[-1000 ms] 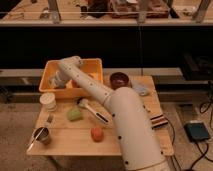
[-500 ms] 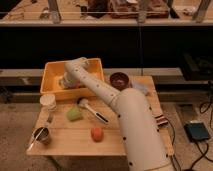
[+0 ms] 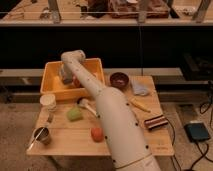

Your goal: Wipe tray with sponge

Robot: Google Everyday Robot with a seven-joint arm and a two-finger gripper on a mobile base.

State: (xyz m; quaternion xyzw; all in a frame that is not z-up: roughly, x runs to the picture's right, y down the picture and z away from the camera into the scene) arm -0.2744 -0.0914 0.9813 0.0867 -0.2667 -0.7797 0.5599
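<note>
Fingers [image 3: 65,78] at the end of my arm [image 3: 116,125] are hanging down inside the tray [image 3: 53,93], toward its left half, and I cannot tell whether they are released or clenched on anything, because my own wrist is covering them. My arm is rising from the bottom edge of the view, crossing over the middle of the table [image 3: 152,144] and bending above the tray's back wall before dropping in. The tray, yellow-orange with raised walls, is sitting at the back left of the table. Something reddish is showing on the tray floor just right of my wrist, too unclear to name. A dark-brown round bowl [image 3: 119,79] is sitting to the right of the tray, apart from it, with a crumpled pale blue cloth [image 3: 140,89] just beyond it. In front of the tray a white cup [image 3: 48,102] is standing near the left edge, and a green block [image 3: 75,114] is lying just beside my arm. An orange ball [image 3: 97,133] is resting nearer the front, against my arm's left side. A metal cup [image 3: 43,135] with a utensil leaning in it is standing at the front left corner. On the right, a yellow stick-like thing [image 3: 140,105] and a dark striped packet [image 3: 156,121] are lying well apart from the tray.
</note>
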